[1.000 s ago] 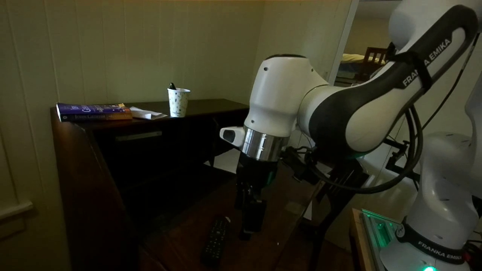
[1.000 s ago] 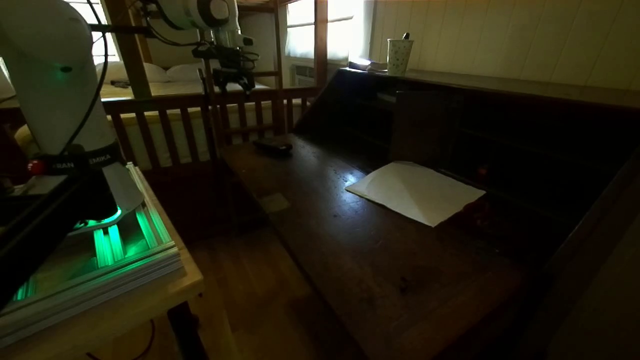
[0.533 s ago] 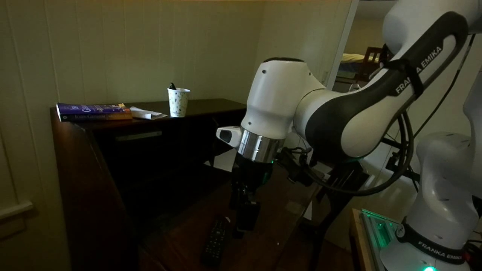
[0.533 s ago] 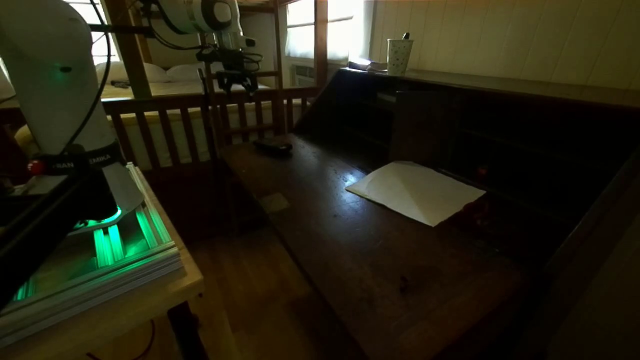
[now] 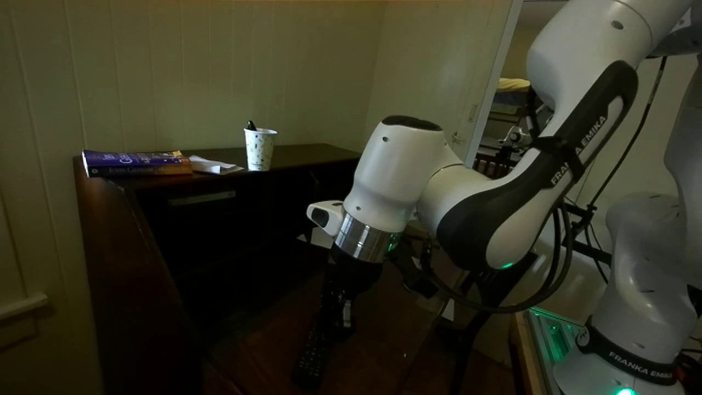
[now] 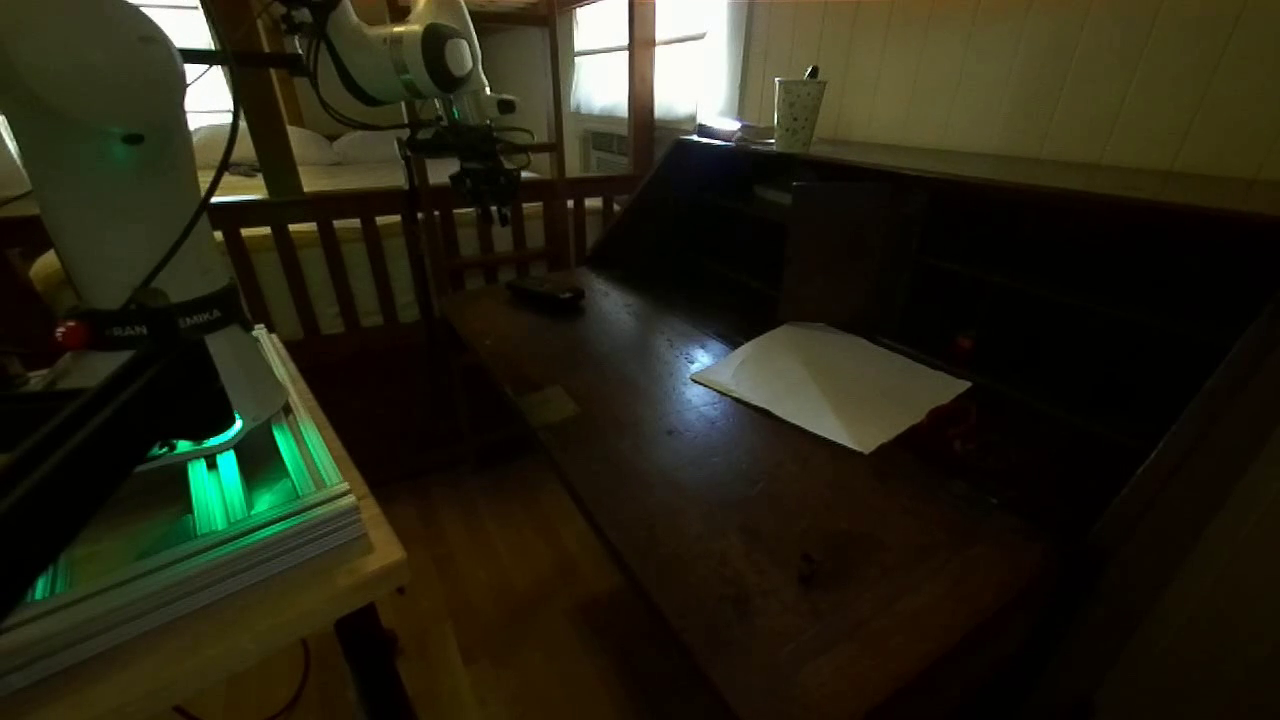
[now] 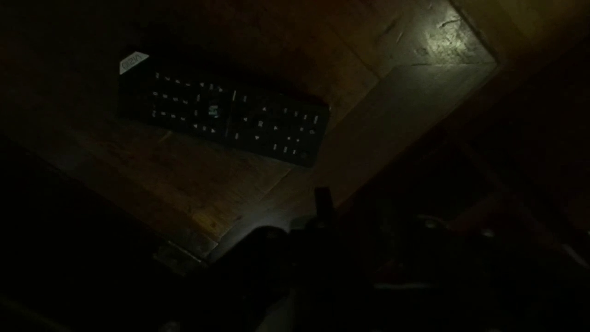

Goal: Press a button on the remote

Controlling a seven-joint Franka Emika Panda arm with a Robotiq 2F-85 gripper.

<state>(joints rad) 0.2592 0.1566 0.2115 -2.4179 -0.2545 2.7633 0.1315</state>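
Remote [image 7: 221, 109]: slim black bar, pale-marked buttons [image 7: 260, 123] | desk [image 6: 690, 490]: scuffed, glossy wood | claw [image 7: 323, 198]: partly open

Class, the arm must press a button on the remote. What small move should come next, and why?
Probably ease the hand across over the buttons of the remote before lowering it. In the wrist view the remote lies buttons up on the desk, but the fingertip appears just off its end, over no button. An exterior view shows the hand in mid-air, apart from the remote.
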